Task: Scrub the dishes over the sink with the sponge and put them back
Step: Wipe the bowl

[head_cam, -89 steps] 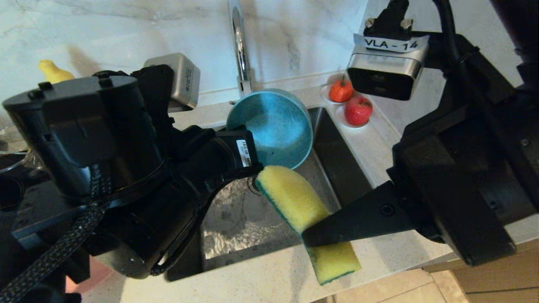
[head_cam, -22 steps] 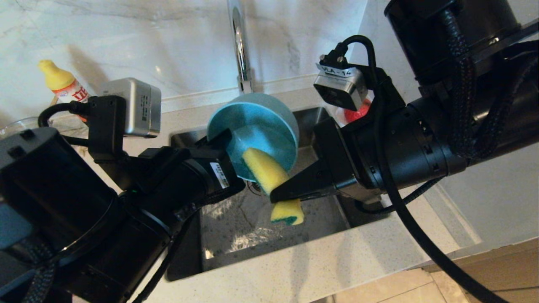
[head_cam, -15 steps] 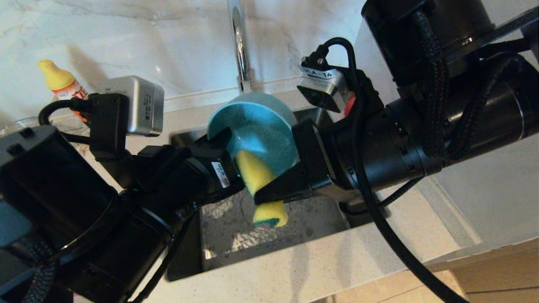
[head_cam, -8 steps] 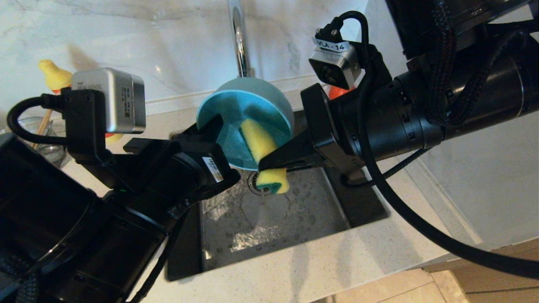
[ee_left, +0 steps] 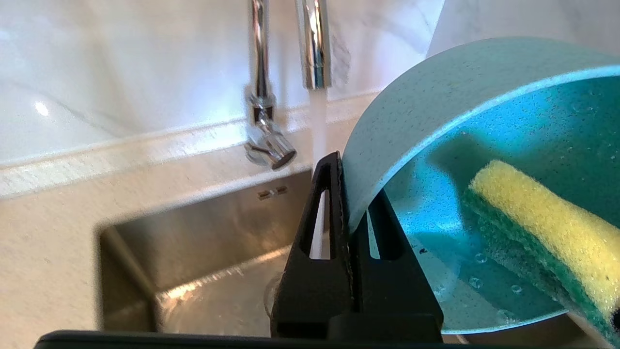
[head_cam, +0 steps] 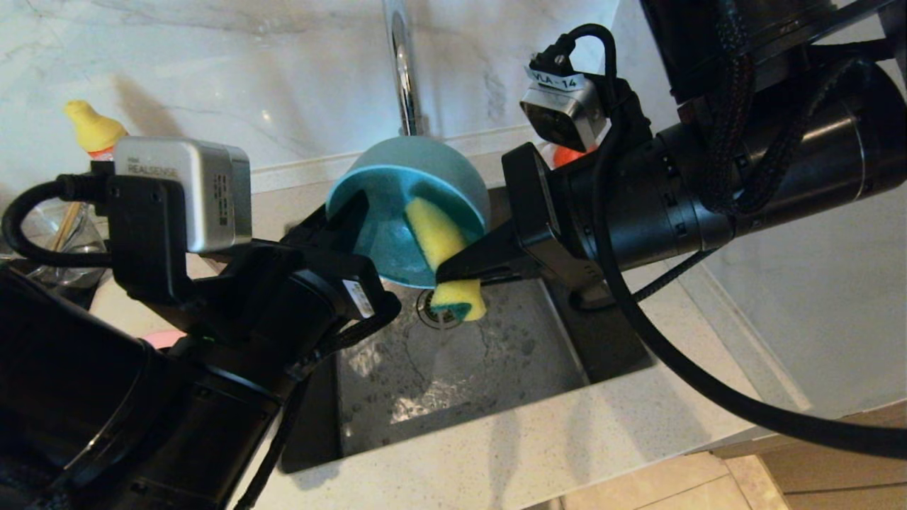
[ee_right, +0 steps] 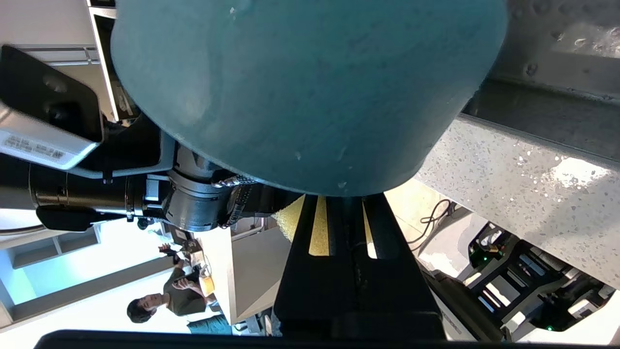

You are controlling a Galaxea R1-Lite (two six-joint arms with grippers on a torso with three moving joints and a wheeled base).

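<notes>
My left gripper (head_cam: pixel 352 216) is shut on the rim of the teal bowl (head_cam: pixel 397 191), holding it tilted on edge over the sink (head_cam: pixel 468 368). In the left wrist view one finger lies outside the bowl (ee_left: pixel 465 97) and the other inside it. My right gripper (head_cam: pixel 448 270) is shut on the yellow sponge (head_cam: pixel 434 234), whose upper end presses against the bowl's inner wall. The green face (ee_left: pixel 513 252) lies on the wet teal surface. In the right wrist view the bowl's underside (ee_right: pixel 310 87) hides the fingertips, and the sponge (ee_right: pixel 318 228) shows through a finger slot.
Water runs from the chrome tap (ee_left: pixel 314 43) behind the bowl. A yellow-capped bottle (head_cam: pixel 91 129) and a clear glass bowl (head_cam: pixel 60 227) stand at the back left. A pink sliver (head_cam: pixel 160 338) shows under my left arm. An orange fruit (head_cam: pixel 567 154) sits behind my right wrist.
Over the last second the left wrist has rolled, tilting the bowl a little further on edge. The right gripper has followed, keeping the sponge inside the bowl.
</notes>
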